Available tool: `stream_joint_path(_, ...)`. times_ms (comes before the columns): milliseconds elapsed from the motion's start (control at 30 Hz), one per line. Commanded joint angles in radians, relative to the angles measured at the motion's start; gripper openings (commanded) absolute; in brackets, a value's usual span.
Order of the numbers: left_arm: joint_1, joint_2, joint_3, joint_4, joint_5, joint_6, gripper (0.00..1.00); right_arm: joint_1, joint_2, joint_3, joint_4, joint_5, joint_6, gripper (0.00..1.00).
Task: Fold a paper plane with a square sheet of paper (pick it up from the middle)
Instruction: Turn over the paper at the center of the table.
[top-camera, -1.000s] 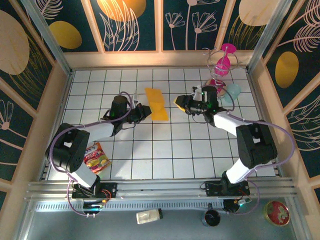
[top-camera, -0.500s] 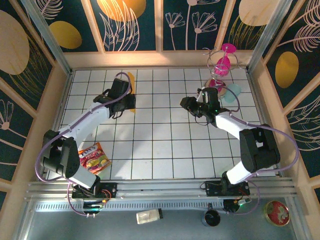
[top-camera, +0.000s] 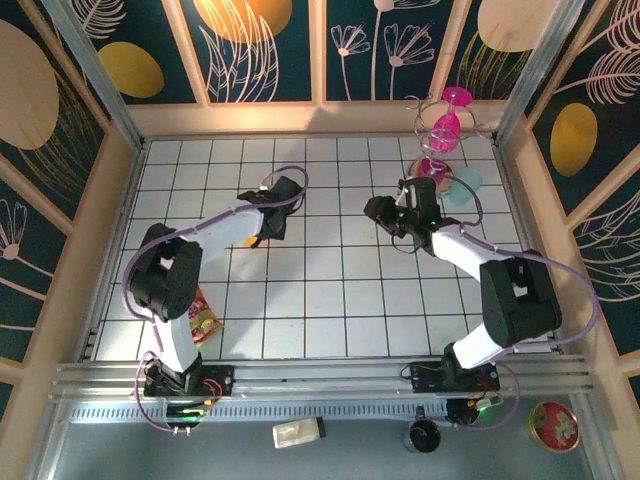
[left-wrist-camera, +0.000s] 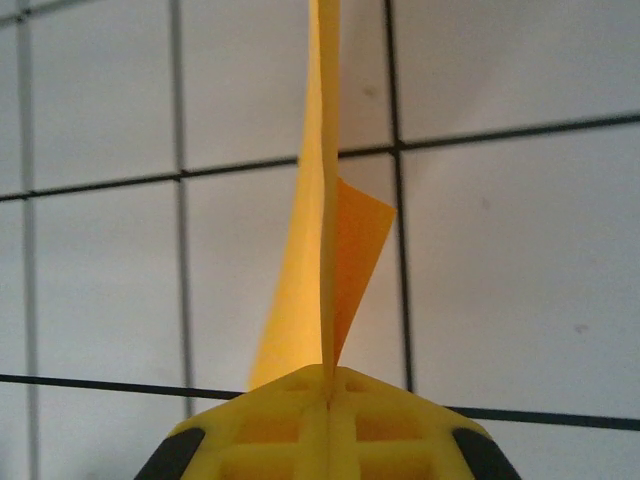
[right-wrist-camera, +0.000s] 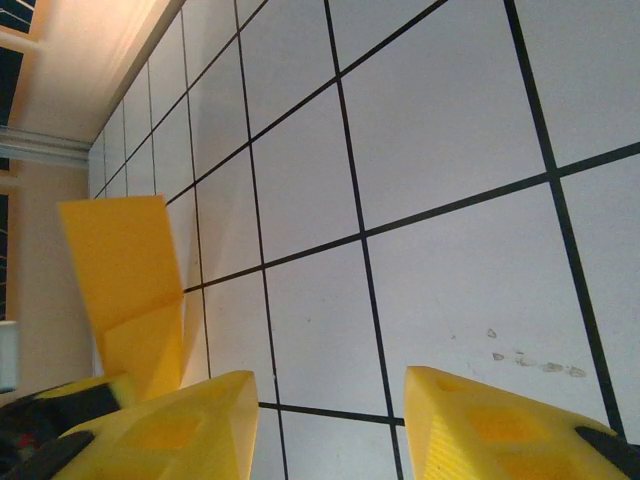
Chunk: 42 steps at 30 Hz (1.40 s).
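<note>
The sheet of paper is thin, matt orange-yellow and sharply creased. The left gripper looks like moulded matt plastic (yellow, ribbed). The surface is smooth, white, tile-patterned and faintly speckled.

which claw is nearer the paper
Left. The left claw is shut on the paper; the right claw stands open off to its right, not touching it.

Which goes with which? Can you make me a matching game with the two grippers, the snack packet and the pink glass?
Things:
1. left gripper
2. right gripper
3. snack packet
4. pink glass

Places or states:
A. far right corner
B. shut on the folded paper
C. open, nothing between the fingers
D. on the tiles beside the left arm

Pairs: 1-B, 2-C, 3-D, 4-A
</note>
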Motion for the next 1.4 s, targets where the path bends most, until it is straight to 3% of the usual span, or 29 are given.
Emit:
stream_joint_path(0, -0.016, 0.01, 0.015, 0.067, 0.168, -0.093, 0.1, -0.007, -0.04, -0.016, -0.006, 0.028, -0.002, 0.43)
stream_joint_path(133, -0.016, -0.003, -0.05, 0.225, 0.406, -0.158, 0.29, -0.01, -0.039, -0.017, -0.008, 0.025, 0.004, 0.43)
stream_joint_path(200, -0.01, -0.011, -0.06, 0.255, 0.448, -0.169, 0.36, -0.007, -0.035, -0.012, -0.011, 0.024, 0.0, 0.43)
stream_joint_path(300, 0.014, -0.055, -0.078, 0.288, 0.473, -0.187, 0.42, 0.015, -0.019, 0.014, -0.028, 0.028, -0.027, 0.42)
stream_joint_path(500, 0.109, -0.263, -0.195, 0.423, 0.471, -0.265, 0.6, 0.151, 0.107, 0.149, -0.075, 0.078, -0.081, 0.4)
stream_joint_path(800, 0.21, -0.46, -0.429, 0.523, 0.39, -0.327, 0.99, 0.348, 0.417, 0.402, -0.05, 0.021, -0.048, 0.34)
stream_joint_path(1100, 0.267, -0.552, -0.573, 0.579, 0.369, -0.453, 0.99, 0.392, 0.623, 0.631, -0.094, 0.014, -0.007, 0.32)
stream_joint_path(1367, 0.286, -0.561, -0.594, 0.617, 0.439, -0.485, 0.99, 0.394, 0.739, 0.783, -0.193, 0.015, -0.037, 0.31)
